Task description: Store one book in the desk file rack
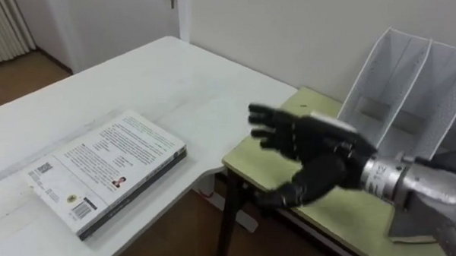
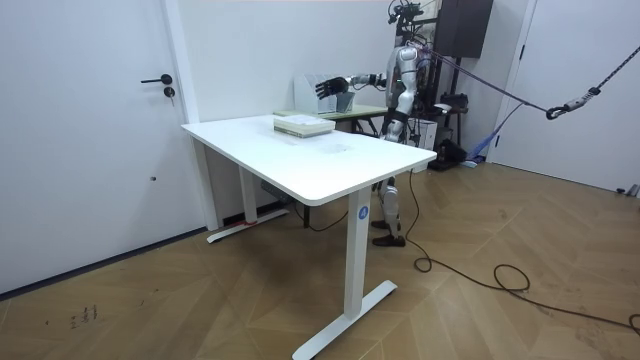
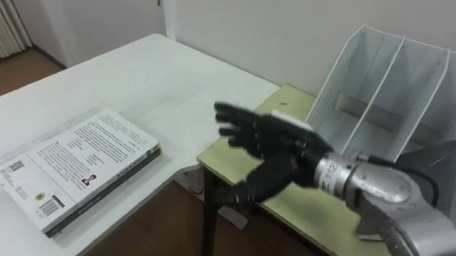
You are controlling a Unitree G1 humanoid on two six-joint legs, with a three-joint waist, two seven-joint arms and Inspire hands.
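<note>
A white-covered book (image 1: pixel 108 170) lies flat on the white desk (image 1: pixel 173 77), near its front edge. The white mesh file rack (image 1: pixel 409 84) stands on a small green side table (image 1: pixel 311 104) to the right of the desk. My right hand (image 1: pixel 312 152) hovers open over the side table's near corner, fingers spread and pointing left toward the book, holding nothing. It is between the book and the rack and touches neither. In the room view I stand behind the desk with the right hand (image 2: pixel 330 87) stretched out toward the book (image 2: pixel 303 125).
The side table stands right against the desk, with wooden floor (image 1: pixel 186 228) below. A wall runs close behind both tables, and a door (image 2: pixel 90 120) is at the room view's left. A strap runs from my shoulders to a hook at the room view's right.
</note>
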